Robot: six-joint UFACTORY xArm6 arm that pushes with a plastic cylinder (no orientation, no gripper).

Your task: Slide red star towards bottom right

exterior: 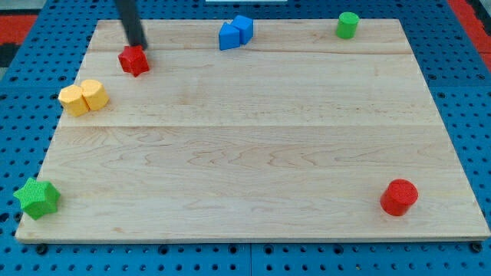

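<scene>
Nearest the view's bottom, 2 blocks are being seen at opposite corners of the wooden board (253,153): a green star (37,197) at the left and a red cylinder (399,197) at the right. Further up the left edge, 2 yellow blocks are lying side by side, while 2 blue blocks (235,32) and a green cylinder (347,24) are lined along the top edge.

The red star (133,60) is being found near the top left corner, well apart from the bottom right it is meant to reach. My tip (140,46) is being held at the star's upper edge, touching it or just beside it, slightly toward the view's right of its centre. No pincer is being carried by this arm, so nothing is spread or pressed together; only a bare rod is being used.

The coming move is being governed by 1 relation: the star is lying just below the tip, toward the view's bottom and a little left. A straight push from here would likely be sending the star downward rather than diagonally, so the tip is probably better placed at the star's upper left before the long slide across open board toward the red cylinder's corner.
</scene>
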